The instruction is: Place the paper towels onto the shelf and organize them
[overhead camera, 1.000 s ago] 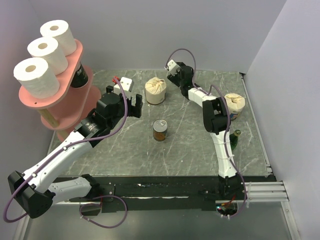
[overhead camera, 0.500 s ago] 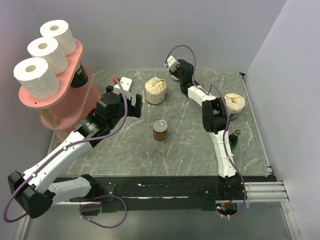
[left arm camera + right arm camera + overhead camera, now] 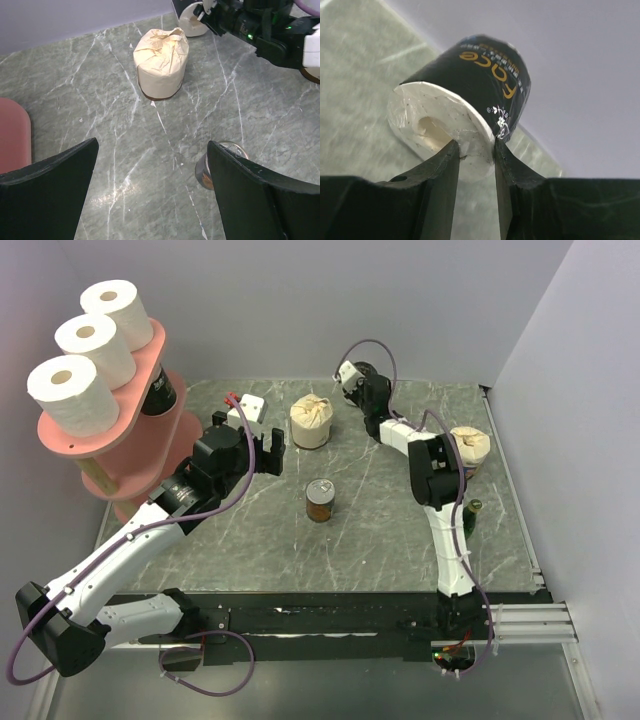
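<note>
One black-wrapped roll (image 3: 485,75) hides partly behind right hand (image 3: 474,146).

White links (image 3: 110,555), black joints (image 3: 428,472), purple cables (image 3: 370,341); left gripper (image 3: 152,150), right gripper (image 3: 475,150) black

Small brown tin can (image 3: 320,502) standing upright near middle of worktop (image 3: 250,540), shiny lid facing up. Green bottle (image 3: 471,519) standing near right edge, partly hiding. Worktop looking grey with thin white lines. Pale purple walls (image 3: 300,300) standing around.

Three rolls (image 3: 95,345) on shelf (image 3: 178,430) top, left; can (image 3: 320,502) centre; wrapped roll (image 3: 311,422) behind it.
</note>
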`<state>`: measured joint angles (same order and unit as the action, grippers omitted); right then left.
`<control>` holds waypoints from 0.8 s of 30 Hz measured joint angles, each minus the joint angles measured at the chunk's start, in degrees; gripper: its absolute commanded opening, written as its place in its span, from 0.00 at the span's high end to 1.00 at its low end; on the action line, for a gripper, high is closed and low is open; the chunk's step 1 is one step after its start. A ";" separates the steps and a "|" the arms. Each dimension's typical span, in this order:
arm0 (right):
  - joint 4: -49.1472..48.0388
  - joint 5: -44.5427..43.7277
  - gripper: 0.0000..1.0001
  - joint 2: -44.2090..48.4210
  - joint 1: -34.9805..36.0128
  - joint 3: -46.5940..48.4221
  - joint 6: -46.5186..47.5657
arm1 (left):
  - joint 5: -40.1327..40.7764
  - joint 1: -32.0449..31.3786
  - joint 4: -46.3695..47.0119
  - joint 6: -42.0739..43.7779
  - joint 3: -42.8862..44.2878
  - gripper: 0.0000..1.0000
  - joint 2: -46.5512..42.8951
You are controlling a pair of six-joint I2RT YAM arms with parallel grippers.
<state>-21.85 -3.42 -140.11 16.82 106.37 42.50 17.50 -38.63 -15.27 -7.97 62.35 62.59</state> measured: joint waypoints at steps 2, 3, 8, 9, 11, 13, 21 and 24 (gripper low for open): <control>-0.22 -0.09 0.91 2.19 -0.04 -3.58 -0.72 | 0.07 0.02 0.00 0.00 0.00 0.04 -0.04; -0.33 -0.15 0.91 3.80 -0.04 -5.81 -1.16 | 0.13 0.02 0.00 0.00 0.00 0.04 -0.09; 2.67 -1.81 0.92 15.17 0.90 -17.38 -5.25 | 0.44 0.02 0.00 0.04 0.00 0.04 -0.72; 3.87 -2.34 0.92 18.05 1.33 -19.63 -6.49 | 0.46 0.02 0.00 0.15 0.00 0.04 -0.90; 6.40 -3.37 0.93 23.54 2.36 -23.50 -8.98 | 0.66 0.02 0.00 0.26 0.00 0.04 -1.27; 10.71 -4.22 0.93 30.21 3.87 -27.74 -12.26 | 1.01 0.02 0.02 0.39 0.00 0.04 -1.70; 30.75 -1.84 0.90 55.08 12.24 -40.76 -30.34 | 1.84 0.02 0.07 0.44 -0.02 0.04 -2.89; 34.95 2.38 0.89 62.79 13.53 -47.01 -37.66 | 1.79 0.02 0.04 0.42 -0.04 0.04 -3.06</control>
<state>13.10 -1.04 -77.32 30.35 59.35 4.84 19.29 -38.61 -15.22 -7.55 62.30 59.53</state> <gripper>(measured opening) 0.324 0.966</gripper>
